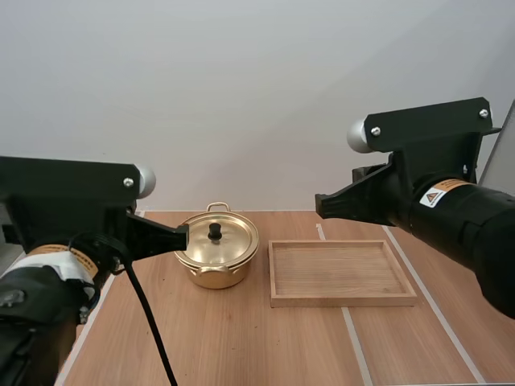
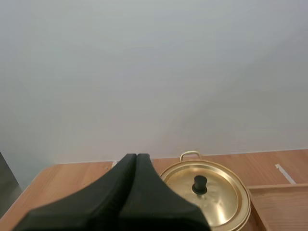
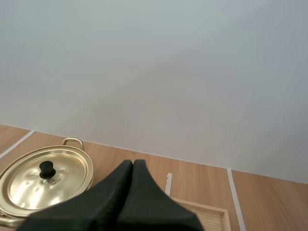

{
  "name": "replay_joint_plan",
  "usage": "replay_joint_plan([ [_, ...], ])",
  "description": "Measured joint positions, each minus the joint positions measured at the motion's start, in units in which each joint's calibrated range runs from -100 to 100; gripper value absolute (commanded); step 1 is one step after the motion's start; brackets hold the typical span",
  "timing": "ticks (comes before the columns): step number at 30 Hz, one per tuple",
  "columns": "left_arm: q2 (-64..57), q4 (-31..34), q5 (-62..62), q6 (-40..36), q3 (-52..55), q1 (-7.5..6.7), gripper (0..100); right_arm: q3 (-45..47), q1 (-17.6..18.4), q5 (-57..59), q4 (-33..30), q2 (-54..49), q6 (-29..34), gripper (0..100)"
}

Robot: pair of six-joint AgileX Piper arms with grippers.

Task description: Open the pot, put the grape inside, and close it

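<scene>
Left gripper (image 2: 136, 156) and right gripper (image 3: 133, 162) are hanging closed, empty. The left one should be staying shut and drawing back from the pot (image 1: 213, 277) knob (image 1: 215, 232), at the tray's (image 1: 342, 301) nine o'clock.

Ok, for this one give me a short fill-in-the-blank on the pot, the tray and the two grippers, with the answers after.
1. The lid sits ____ the gold pot, closing it.
2. In the high view the wooden tray lies to the ____ of the gold pot.
3. The left gripper and the right gripper each hold ____, with the fingers together as one dark wedge.
Missing words: on; right; nothing.
</scene>
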Motion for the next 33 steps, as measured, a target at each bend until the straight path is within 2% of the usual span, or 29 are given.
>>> replay_joint_plan([
  [6, -1.9, 0.1, -9.5, 0.0, 10.4, 0.0, 0, 11.3, -0.4, -13.4, -1.5, -2.9, -0.1, 0],
  [15, -2.3, 0.3, -16.8, 0.5, 20.8, 0.0, 0, 28.4, -2.2, -35.3, -3.1, -6.8, -0.2, 0],
  [21, -2.3, 0.3, -17.2, 0.9, 24.7, 0.0, 0, 33.0, -2.6, -37.7, -3.4, -7.0, -0.2, 0],
  [33, -2.3, 0.3, -17.2, 1.3, 25.0, 0.0, 0, 33.0, -3.0, -36.6, -2.6, -7.0, -0.2, 0],
])
